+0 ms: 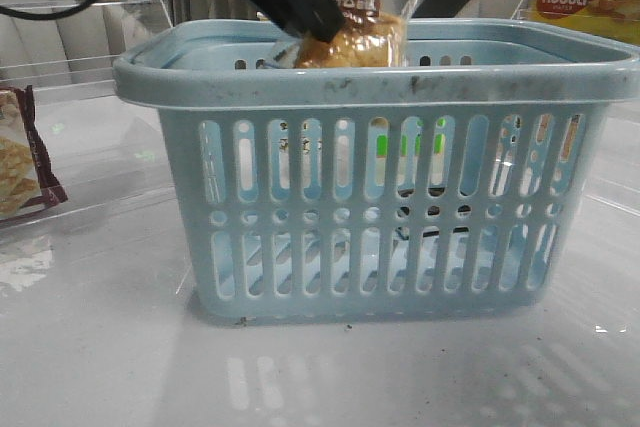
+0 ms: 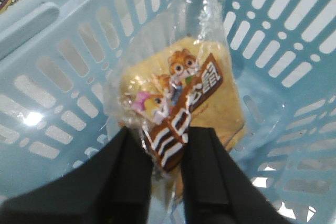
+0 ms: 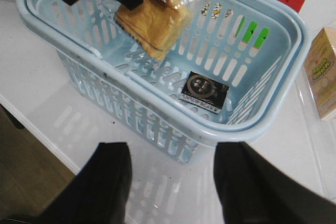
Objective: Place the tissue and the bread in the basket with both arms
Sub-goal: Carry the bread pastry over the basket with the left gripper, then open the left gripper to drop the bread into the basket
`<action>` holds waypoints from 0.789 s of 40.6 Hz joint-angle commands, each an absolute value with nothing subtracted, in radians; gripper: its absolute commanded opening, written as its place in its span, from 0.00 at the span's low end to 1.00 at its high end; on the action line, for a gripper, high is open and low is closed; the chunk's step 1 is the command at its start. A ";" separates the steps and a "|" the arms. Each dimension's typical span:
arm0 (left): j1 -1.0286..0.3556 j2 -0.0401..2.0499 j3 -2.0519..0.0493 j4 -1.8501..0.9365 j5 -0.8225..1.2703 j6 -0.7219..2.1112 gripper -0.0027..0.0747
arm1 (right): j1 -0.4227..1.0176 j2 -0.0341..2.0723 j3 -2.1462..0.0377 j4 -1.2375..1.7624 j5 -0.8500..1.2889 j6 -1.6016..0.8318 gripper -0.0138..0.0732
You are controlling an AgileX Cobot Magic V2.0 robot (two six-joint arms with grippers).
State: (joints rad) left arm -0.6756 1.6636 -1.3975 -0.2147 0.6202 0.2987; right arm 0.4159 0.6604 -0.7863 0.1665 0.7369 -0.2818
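Bread (image 1: 355, 39) hangs over the basket (image 1: 370, 82), pinched by the left gripper (image 2: 167, 145) — tissue (image 3: 202, 92) already inside. Right gripper (image 3: 170, 182) wide, empty. Release now probably clears the rim.

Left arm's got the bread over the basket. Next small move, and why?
Probably lower a little, then open the left end effector: the bread hangs inside the basket rim, well above the floor where the tissue already lies. The right end effector is open outside.
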 commanded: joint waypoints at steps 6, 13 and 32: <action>-0.683 1.617 -1.432 -0.237 0.550 0.297 0.62 | 0.416 0.657 -0.811 0.167 0.670 -0.290 0.69; -0.683 1.548 -1.432 -0.239 0.572 0.291 0.62 | 0.416 0.657 -0.811 0.167 0.670 -0.290 0.69; -0.683 1.141 -1.215 -0.239 0.669 0.291 0.62 | 0.416 0.657 -0.811 0.167 0.670 -0.290 0.69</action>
